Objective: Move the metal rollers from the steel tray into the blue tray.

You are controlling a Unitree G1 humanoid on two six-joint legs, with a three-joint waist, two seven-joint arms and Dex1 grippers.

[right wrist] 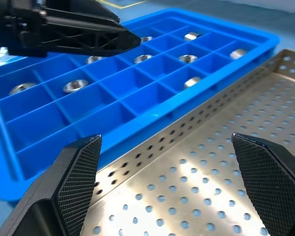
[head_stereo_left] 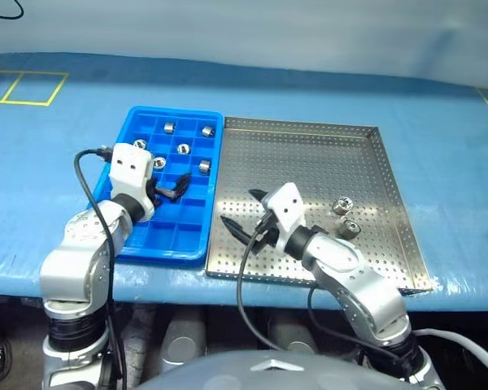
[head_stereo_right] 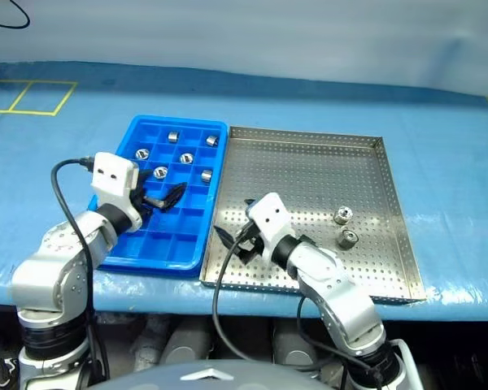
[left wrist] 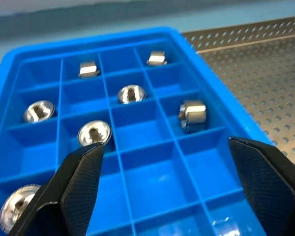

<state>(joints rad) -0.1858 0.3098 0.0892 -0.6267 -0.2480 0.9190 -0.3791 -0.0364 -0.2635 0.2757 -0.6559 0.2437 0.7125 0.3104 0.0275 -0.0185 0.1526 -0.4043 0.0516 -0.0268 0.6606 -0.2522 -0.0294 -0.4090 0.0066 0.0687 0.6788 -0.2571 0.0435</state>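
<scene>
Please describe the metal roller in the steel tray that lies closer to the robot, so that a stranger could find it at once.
Find the large square perforated steel tray beside the bright blue compartment tray. Two small shiny metal rollers sit near its right side. The wanted roller is the one nearer the robot's edge; its neighbour lies just beyond it.

**What you can't make out**

Your left gripper point(head_stereo_left: 169, 189) and its wrist cover several cells on the left side of the blue tray point(head_stereo_left: 197, 236). In the left wrist view one metal roller point(left wrist: 14, 212) is half hidden behind a fingertip point(left wrist: 81, 189). The right arm overlaps the steel tray point(head_stereo_left: 390, 195) at its near rim.
</scene>
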